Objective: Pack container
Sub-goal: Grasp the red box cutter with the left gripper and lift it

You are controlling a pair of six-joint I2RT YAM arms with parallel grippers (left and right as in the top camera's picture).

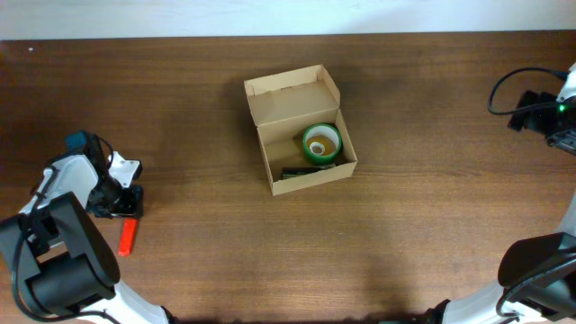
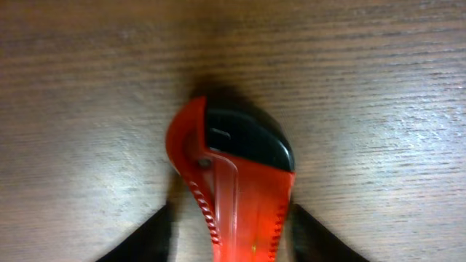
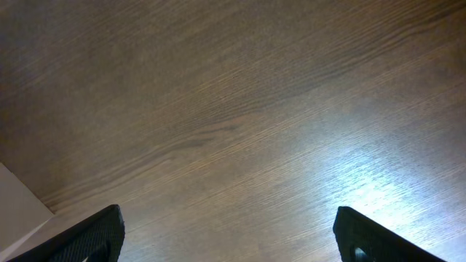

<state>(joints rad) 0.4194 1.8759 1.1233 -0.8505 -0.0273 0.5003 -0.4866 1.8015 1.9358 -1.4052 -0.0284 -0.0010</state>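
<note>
The tan cardboard container (image 1: 310,179) stands open at the table's middle, its flap lid (image 1: 292,97) tilted back. Inside lie a green tape roll (image 1: 321,143) and a dark flat item (image 1: 296,172). A red tool with a black tip (image 1: 128,236) lies at the far left. My left gripper (image 1: 124,203) is down over it. In the left wrist view the tool (image 2: 237,167) lies on the wood between the open fingers (image 2: 233,244), with a gap on the left side. My right gripper (image 1: 563,126) is open and empty at the far right edge, with only wood below it (image 3: 233,236).
The brown wooden table (image 1: 423,225) runs to a white wall strip along the back. A black cable (image 1: 504,90) loops by the right arm. The arm bases sit at the front corners.
</note>
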